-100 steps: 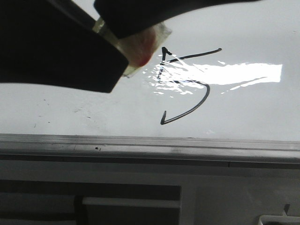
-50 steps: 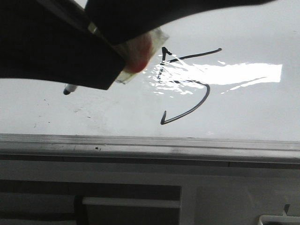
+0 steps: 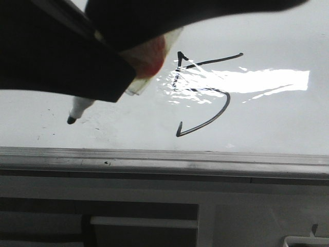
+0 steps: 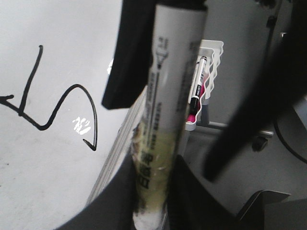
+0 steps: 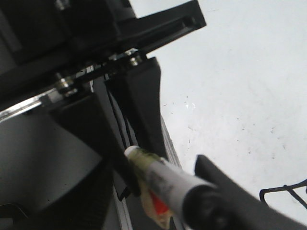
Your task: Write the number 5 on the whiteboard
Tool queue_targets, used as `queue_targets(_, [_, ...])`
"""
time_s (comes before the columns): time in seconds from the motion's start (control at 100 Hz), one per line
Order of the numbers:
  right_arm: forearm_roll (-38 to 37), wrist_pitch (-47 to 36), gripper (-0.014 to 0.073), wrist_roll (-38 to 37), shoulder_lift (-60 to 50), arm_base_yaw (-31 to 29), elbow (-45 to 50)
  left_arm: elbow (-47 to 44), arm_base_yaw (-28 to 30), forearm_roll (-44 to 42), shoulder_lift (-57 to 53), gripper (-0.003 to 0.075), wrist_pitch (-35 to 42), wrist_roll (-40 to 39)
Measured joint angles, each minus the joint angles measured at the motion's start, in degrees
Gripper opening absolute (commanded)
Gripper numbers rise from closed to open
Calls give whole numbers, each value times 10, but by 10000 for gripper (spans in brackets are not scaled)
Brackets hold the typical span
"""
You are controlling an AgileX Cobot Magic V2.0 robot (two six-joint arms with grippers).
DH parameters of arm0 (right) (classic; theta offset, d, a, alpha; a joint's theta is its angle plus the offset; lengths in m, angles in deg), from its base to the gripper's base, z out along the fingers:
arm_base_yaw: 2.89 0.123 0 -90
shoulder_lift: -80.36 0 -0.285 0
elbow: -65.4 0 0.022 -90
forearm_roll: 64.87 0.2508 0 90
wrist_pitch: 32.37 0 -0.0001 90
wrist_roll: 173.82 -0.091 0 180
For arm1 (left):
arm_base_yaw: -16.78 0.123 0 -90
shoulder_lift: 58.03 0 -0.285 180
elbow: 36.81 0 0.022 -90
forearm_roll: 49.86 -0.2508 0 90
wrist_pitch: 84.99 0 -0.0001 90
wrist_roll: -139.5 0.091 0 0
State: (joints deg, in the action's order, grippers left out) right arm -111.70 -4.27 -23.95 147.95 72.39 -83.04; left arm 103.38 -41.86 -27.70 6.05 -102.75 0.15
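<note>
My left gripper point(image 4: 152, 201) is clamped on a white-barrelled marker pen point(image 4: 165, 100), whose dark tip point(image 3: 71, 120) hangs close over the large glossy white whiteboard point(image 3: 267, 118), not far in from its grey metal frame edge point(image 3: 205, 157) on the near side. The thin black hand-drawn number 5 point(image 3: 203, 92) sits mid-board, well to the right of the tip, partly under bright glare. Bare board lies open between tip and figure, and beyond the figure. My right gripper's state I cannot tell; only dark parts show close to the pen.
</note>
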Motion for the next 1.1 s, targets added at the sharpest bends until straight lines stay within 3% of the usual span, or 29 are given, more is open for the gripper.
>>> queue_targets(0.05, [0,5,591,0,-1,0,0,0,0,6,0,-20,4,-7])
queue_targets(0.14, [0,22,591,0,-16,0,-5,0,1,21,0,-20,8,-12])
queue_targets(0.33, [-31,47,484,-1,-77,0,-32,-1,5,42,0,-20,23,-21])
queue_targets(0.42, [-41,62,344,-1,-108,0,-34,-4,21,54,0,-20,42,-41])
queue_targets(0.58, [-41,128,-73,-22,-150,0,-34,-18,64,64,11,-20,98,-109])
queue_targets(0.79, [-45,178,-60,-44,-201,0,-31,-35,105,132,65,-20,144,-138])
queue_targets(1.099, [-45,205,-60,-72,-223,0,-3,-35,106,213,143,-20,235,-143])
